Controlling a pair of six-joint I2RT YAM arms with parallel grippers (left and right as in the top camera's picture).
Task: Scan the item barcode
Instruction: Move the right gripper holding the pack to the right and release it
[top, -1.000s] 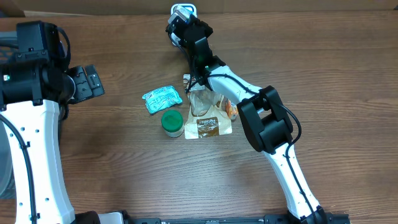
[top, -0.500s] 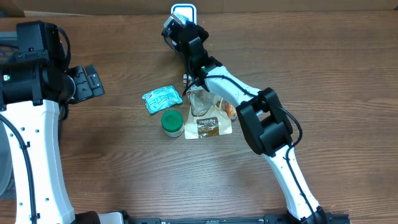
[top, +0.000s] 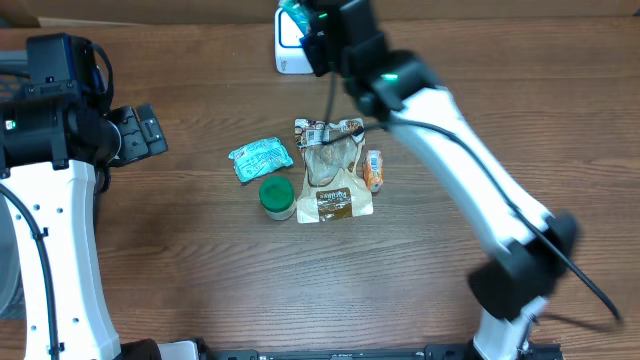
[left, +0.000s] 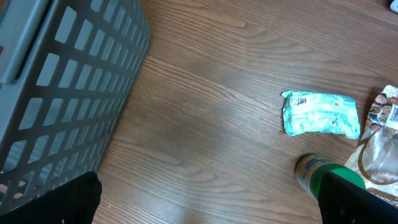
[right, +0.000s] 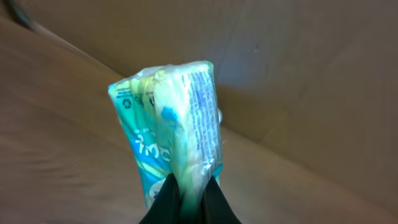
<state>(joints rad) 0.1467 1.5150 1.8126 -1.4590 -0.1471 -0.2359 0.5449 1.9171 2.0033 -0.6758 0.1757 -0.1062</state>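
Seen from overhead, my left arm stands folded at the nine o'clock side of the table (top: 200, 290), its wrist turned toward three o'clock. My left gripper (top: 150, 131) hangs there with its jaws spread as wide as they go and nothing between them. In that wrist's view a grey slatted basket (left: 62, 81) fills the ten o'clock corner, and bare wood runs open from its wall toward the goods. These lie bunched near the table's middle. A loose teal packet (top: 260, 160) lies flat, with a green-lidded jar (top: 277, 196) just at its five o'clock. A brown bag (top: 336, 185) sits just beside the jar at three o'clock, and a small orange packet (top: 373, 170) is close against the bag's right edge. Open wood surrounds the bunch on every side, widest toward three o'clock. My right arm rises from the five o'clock edge and stretches long above the goods to twelve o'clock. There my right gripper (top: 303, 22) is pinched tight on the held packet (right: 177, 137), a teal-and-white pouch caught by its lower end and standing upright above my fingers (right: 163, 204). From overhead it hangs over the white scanner (top: 283, 58) at the table's far edge, close by the cardboard wall (right: 298, 56). The pouch and scanner do not touch.
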